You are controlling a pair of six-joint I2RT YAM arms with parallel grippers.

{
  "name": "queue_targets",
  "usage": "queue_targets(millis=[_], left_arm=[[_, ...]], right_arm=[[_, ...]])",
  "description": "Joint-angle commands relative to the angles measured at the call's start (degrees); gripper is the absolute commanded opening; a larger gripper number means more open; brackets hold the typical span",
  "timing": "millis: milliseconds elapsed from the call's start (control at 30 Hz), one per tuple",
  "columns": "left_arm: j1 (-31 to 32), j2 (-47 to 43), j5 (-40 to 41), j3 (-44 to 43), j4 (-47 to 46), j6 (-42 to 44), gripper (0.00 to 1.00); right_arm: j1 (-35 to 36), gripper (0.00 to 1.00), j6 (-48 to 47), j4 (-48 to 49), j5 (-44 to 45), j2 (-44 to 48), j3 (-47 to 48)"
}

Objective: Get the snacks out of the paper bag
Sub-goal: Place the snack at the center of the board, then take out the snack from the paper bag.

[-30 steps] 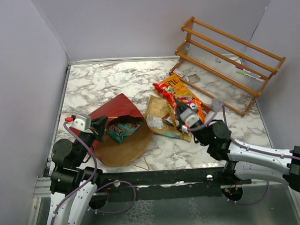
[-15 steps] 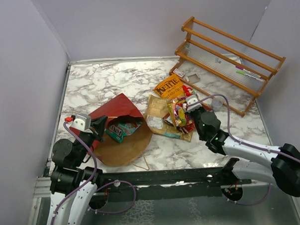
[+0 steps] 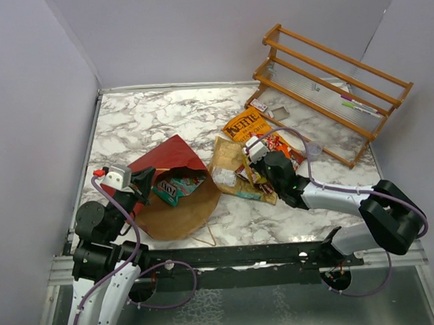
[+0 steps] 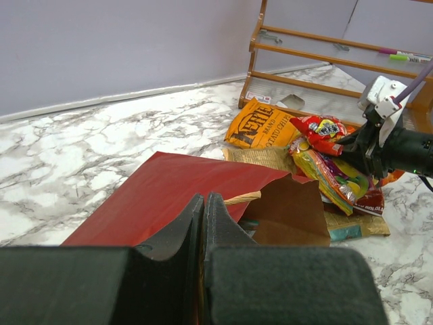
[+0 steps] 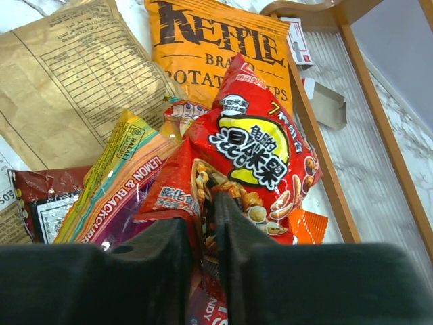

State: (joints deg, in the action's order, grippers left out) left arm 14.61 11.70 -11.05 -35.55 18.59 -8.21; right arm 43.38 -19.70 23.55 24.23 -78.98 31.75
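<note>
Leftward of the right gripper (image 5: 208,230), pinched on a red pack (image 5: 260,145), a teal pack (image 3: 176,186) lies in the bag (image 3: 170,154) the left gripper (image 4: 204,230) clamps.

Bright, soft, even light; hardly a shadow.
From above, the bag (image 3: 183,207) lays only a faint, pale shadow on the table (image 3: 150,122) along its near edge; the walls beyond the bag are flatly lit and lean outward at the frame's edges; all is sharp there; in the left wrist view the left gripper (image 4: 204,203), at the bag's rim, is a dark, soft blur, the bag crisp; right of the bag, the red pack (image 5: 257,156) shows small white glints, its print sharp, the right gripper (image 5: 206,210) dark and unfocused.
</note>
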Motion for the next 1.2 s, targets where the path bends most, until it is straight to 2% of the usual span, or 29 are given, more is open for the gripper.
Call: queue_targets(millis=[0,200,400,467,700,767,900,1033,1167], left_arm=[[-0.4,-0.8,1.6,0.2,-0.2,0.1,0.00],[-0.4,-0.7,1.5,0.3,-0.3,0.0,0.00],[-0.4,-0.7,1.4,0.3,-0.4,0.1,0.00],[-0.4,-0.8,1.4,0.3,-0.4,0.0,0.00],[-0.4,-0.9,1.3,0.3,-0.5,0.0,0.00],[-0.4,-0.9,1.3,0.3,-0.5,0.1,0.00],[-0.4,-0.9,1.3,0.3,-0.5,0.0,0.00],[-0.4,-0.9,1.3,0.3,-0.5,0.0,0.00],[-0.4,-0.8,1.6,0.3,-0.3,0.1,0.00]], right_arm=[[0.0,0.26,1.8,-1.8,-3.6,0.4,-0.8],[0.0,0.42,0.5,-1.5,-4.7,7.1,-2.6],[0.0,0.63,-2.5,2.4,-14.5,17.9,-5.3],[0.0,0.68,-4.6,3.2,-21.5,20.2,-6.1],[1.2,0.73,-12.2,6.7,-61.6,23.6,-8.7],[4.2,0.73,-15.2,7.3,-66.3,23.3,-8.6],[13.1,0.73,-24.0,1.1,-63.8,19.0,-4.0],[21.5,0.73,-31.9,-5.5,-54.3,11.0,2.5],[25.9,0.73,-32.5,-5.6,-49.2,3.6,8.1]])
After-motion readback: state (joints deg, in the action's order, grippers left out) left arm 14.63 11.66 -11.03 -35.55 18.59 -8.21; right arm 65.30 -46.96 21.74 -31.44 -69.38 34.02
